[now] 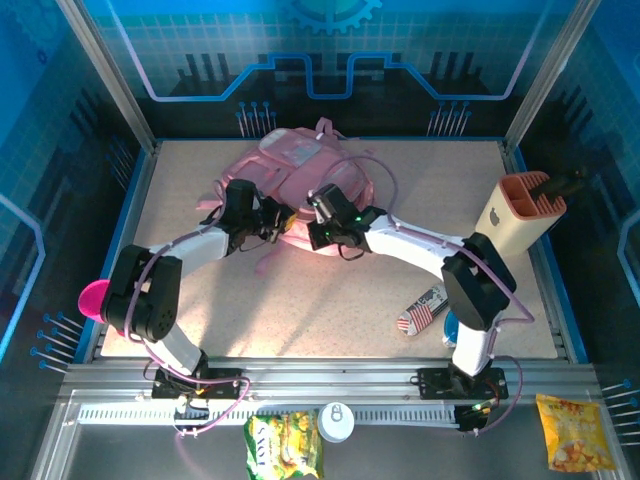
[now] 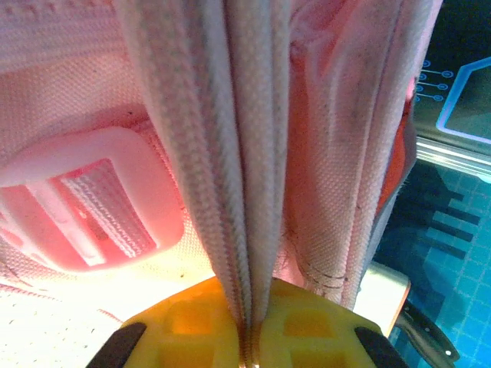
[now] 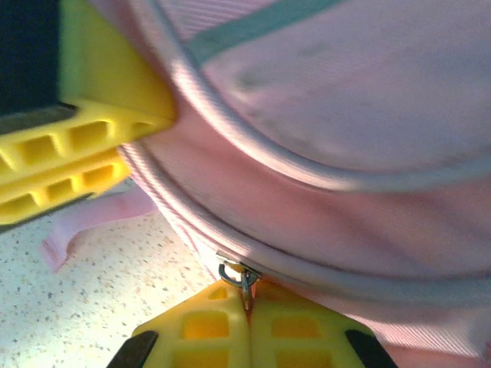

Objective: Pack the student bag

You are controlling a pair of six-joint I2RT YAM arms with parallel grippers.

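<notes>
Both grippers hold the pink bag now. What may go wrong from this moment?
1. The right gripper is shut on the small metal zip pull alone; when it pulls, the zip pull may slip out.
2. The left gripper is shut on only a narrow fold at the zip seam of the student bag, so the bag may slide on the table instead of staying anchored.
3. The two grippers stand close together at the bag's near edge; they may bump.

Top view evenly lit, walls (image 1: 320, 60) glowing blue. Wrist views: desk (image 3: 69, 322) washed out bright, bag (image 3: 345, 92) blurred close up.
</notes>
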